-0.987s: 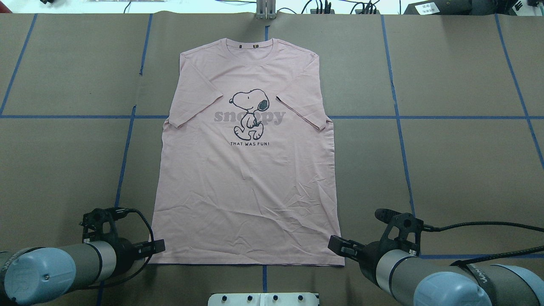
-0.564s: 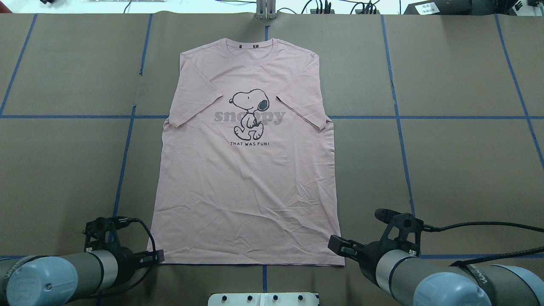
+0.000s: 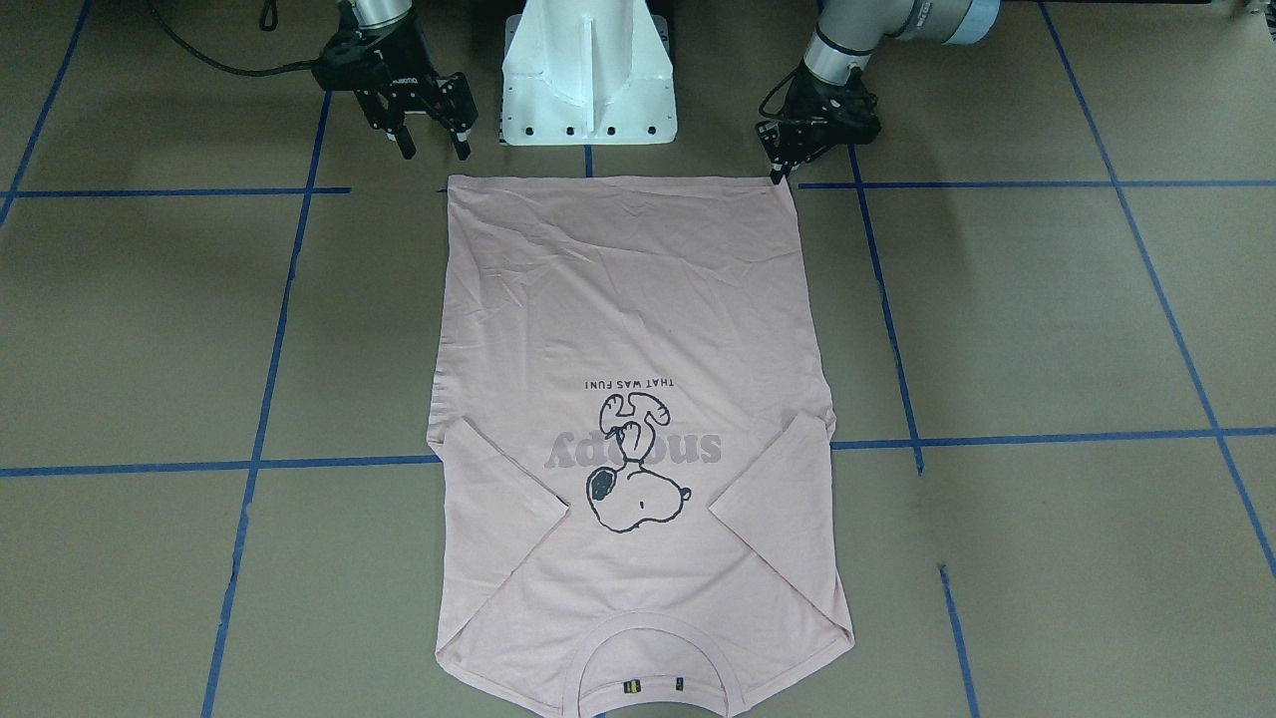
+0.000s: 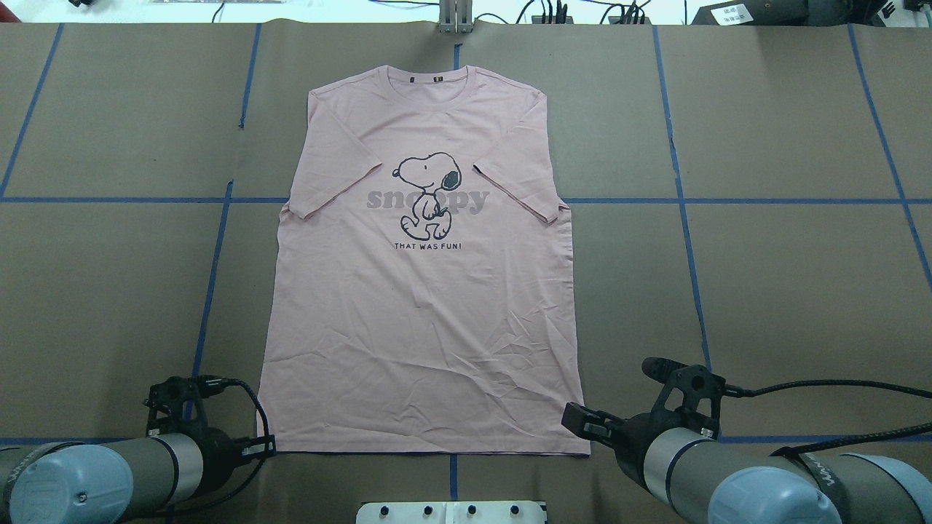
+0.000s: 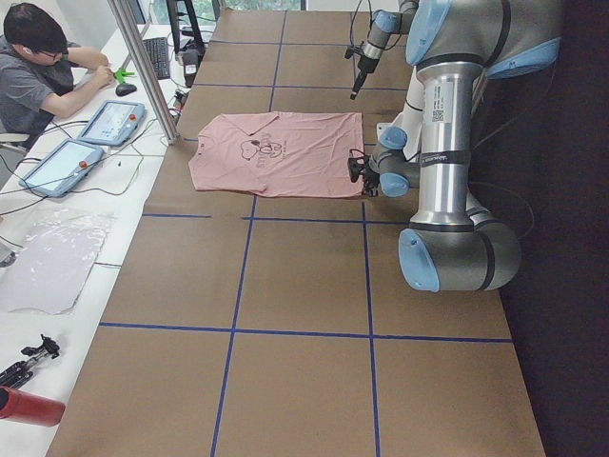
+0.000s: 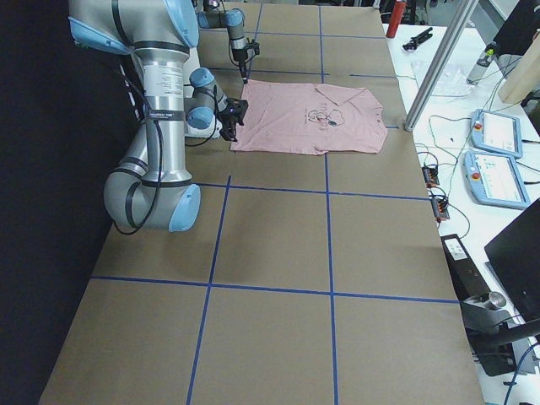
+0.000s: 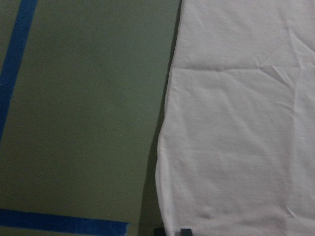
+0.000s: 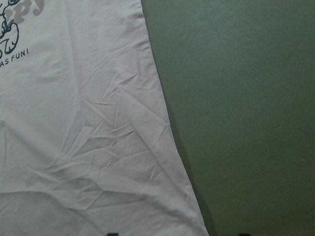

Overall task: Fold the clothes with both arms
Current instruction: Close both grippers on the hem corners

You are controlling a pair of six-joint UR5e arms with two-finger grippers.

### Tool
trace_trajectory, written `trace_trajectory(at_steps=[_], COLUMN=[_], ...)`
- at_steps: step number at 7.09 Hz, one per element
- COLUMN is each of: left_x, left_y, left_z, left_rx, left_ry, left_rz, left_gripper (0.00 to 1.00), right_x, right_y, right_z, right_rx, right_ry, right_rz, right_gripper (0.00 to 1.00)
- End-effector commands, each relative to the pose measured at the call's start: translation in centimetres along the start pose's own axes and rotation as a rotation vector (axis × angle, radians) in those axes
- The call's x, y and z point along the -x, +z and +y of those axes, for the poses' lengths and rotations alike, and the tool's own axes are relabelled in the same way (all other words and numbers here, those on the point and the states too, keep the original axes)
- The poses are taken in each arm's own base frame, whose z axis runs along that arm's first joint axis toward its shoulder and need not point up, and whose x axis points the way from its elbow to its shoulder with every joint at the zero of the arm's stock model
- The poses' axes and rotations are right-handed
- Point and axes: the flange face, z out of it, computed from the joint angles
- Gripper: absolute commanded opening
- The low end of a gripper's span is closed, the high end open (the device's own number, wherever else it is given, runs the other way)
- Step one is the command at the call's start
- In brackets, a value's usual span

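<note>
Pink T-shirt (image 4: 426, 306) lies flat — left tool (image 4: 266, 445), right tool (image 4: 575, 421) at hem corners.

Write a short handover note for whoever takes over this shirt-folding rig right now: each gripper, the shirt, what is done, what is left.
Left gripper: jaws close together at the hem corner on its side; whether they pinch the cloth cannot be told.
Right gripper: open, just short of the other hem corner, holding nothing.
Pink Snoopy T-shirt: flat on the brown table, print up, collar away from the robot.
Done: both sleeves lie folded in over the chest.
Left: grip both hem corners, then probably carry the hem toward the collar.
</note>
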Motion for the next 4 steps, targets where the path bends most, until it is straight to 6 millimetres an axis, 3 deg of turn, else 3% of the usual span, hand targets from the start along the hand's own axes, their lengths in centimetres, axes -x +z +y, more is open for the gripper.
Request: trace_trajectory(at_steps=[1,2,4], left_x=[-0.8,-0.9,-1.1], left_y=[-1.3,-1.4,-1.4], left_z=[-0.1,-0.1,0.0], left_rx=[0.003,0.003,0.004], left_ry=[-0.001,-0.001,-0.002], left_rz=[0.025,0.028,0.031], left_gripper=[0.00,0.00,0.00], right_x=[0.3,0.9,4.1], right_y=[0.4,1.5,3.9], right_z=[1.0,1.9,3.5], right_rx=[0.011,0.016,-0.012], right_ry=[0.044,0.070,0.064], right_rz=[0.001,0.008,0.096], right_gripper=[0.66,0.59,0.59])
